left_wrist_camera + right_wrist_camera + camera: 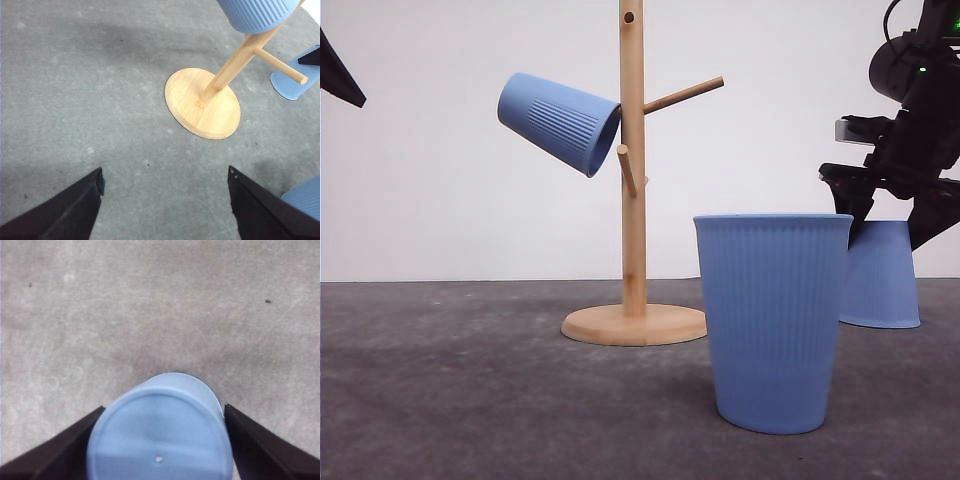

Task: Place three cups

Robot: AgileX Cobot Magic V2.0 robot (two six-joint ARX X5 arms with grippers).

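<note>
Three light-blue ribbed cups are in the front view: one hung cup [558, 121] sits tilted on a peg of the wooden rack [633, 200], mouth toward the post, in the upper left-centre of the frame; one upright cup [773, 320] stands mouth-up on the grey table [470, 400] in the lower right-centre, in front of and to the right of the rack's round base; one upturned cup [882, 275] stands base-up at the right edge, further back. Over that last cup hangs the right gripper [892, 225], its black fingers spread with one on each side of the cup; in the right wrist view the flat base fills the gap between the fingers [65, 445], and I cannot tell whether they touch its wall. At the bottom of the left wrist view the left gripper [165, 192] has its fingers wide apart over bare table, holding nothing, with the rack's base above them in the frame.
</note>
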